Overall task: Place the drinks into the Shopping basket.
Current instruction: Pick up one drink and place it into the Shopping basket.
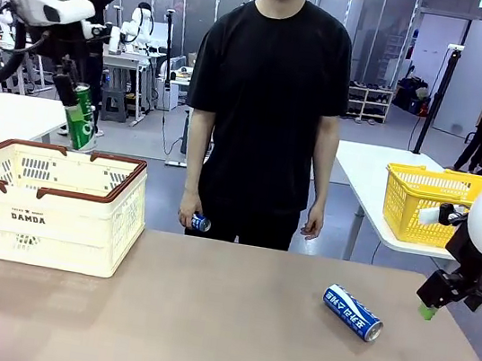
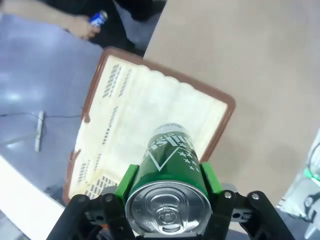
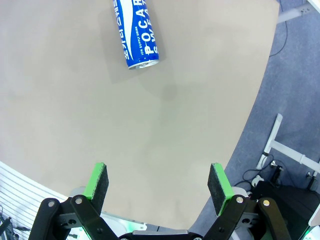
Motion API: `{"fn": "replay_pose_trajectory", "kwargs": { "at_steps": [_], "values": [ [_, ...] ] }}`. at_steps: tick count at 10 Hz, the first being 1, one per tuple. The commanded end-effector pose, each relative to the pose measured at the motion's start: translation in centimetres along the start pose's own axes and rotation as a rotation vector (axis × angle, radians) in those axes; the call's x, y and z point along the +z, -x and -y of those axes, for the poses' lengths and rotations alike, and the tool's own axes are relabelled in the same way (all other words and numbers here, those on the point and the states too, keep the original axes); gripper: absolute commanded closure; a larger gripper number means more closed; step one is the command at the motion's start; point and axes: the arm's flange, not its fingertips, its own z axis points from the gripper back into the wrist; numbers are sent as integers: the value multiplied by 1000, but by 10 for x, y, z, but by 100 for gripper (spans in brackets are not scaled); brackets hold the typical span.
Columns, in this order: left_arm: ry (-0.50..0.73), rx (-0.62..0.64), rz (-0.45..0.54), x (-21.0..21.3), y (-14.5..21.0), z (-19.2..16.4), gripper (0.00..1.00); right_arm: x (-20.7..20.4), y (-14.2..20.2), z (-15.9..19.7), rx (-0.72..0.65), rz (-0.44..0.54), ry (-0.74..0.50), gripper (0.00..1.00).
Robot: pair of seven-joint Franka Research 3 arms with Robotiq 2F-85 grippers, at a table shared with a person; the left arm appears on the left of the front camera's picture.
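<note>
Clamping green can [image 2: 172, 150], left hand [image 2: 169, 176] hangs above Shopping basket [image 1: 36, 215]; right hand [image 3: 159, 176] empty.

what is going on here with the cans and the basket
The left gripper is shut on a green can and holds it above the open Shopping basket, not yet released. The right gripper hangs open and empty near the right edge of the table, close to a blue can lying on its side. The person stands at the far side with a second blue can in one hand.
</note>
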Motion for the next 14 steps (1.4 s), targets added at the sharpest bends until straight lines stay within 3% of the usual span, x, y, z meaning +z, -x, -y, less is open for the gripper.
{"fn": "replay_pose_trajectory", "kwargs": {
  "at_steps": [1, 5, 7, 9, 10, 14],
  "values": [
    [10, 162, 9, -11, 15, 4, 40, 1, 1, 2, 14, -2, -2, 0],
    [71, 503, -22, -40, 22, 5, 40, 1, 1, 2, 14, -2, -2, 0],
    [13, 624, -24, -53, 23, 1, 40, 1, 1, 2, 14, -2, -2, 0],
    [33, 646, 17, -59, 23, 2, 40, 1, 1, 2, 14, -2, -2, 0],
    [51, 617, -47, -55, 25, -3, 40, 1, 1, 2, 14, -2, -2, 0],
    [51, 617, -47, -55, 25, -3, 40, 1, 1, 2, 14, -2, -2, 0]
  ]
}}
